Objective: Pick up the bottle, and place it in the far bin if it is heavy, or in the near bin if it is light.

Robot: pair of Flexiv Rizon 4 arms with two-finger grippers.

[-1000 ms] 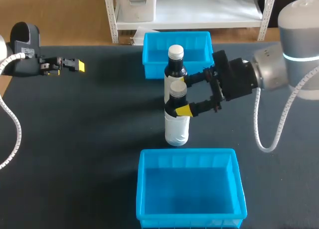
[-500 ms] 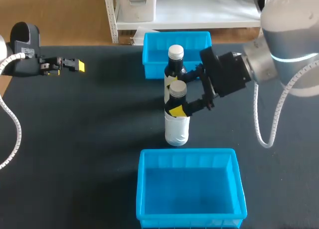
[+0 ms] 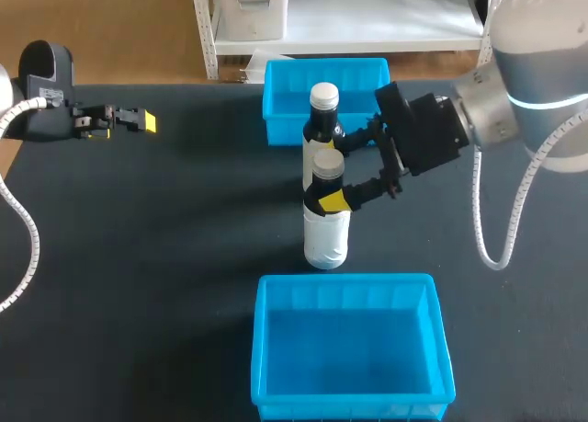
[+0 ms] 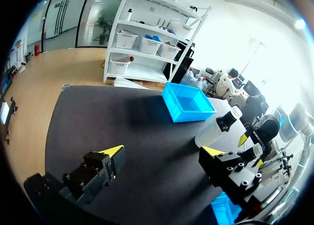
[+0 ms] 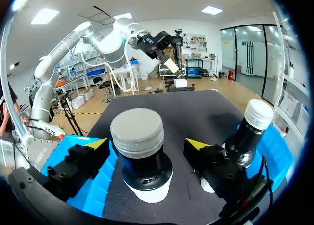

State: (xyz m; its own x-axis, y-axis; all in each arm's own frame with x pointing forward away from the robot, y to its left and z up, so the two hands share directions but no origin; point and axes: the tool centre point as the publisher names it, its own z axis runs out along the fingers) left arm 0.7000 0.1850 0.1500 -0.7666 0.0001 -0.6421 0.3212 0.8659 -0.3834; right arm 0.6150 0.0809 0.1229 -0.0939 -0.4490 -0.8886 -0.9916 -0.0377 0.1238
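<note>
Progress slight since a second ago: tilts a little, keeps right gripper point(image 3: 329, 175) open astride neck of front bottle point(image 3: 326, 240) mid-frame, not yet clamped, leaves weighing undone.

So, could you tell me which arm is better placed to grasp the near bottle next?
Right. The right gripper straddles the near bottle at its neck, open, and need only close. The left gripper is far off at the left edge of the table.

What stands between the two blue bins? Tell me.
Two upright bottles: the nearer bottle, flanked by the right gripper's open fingers, and the farther bottle behind it. The head view shows this.
</note>
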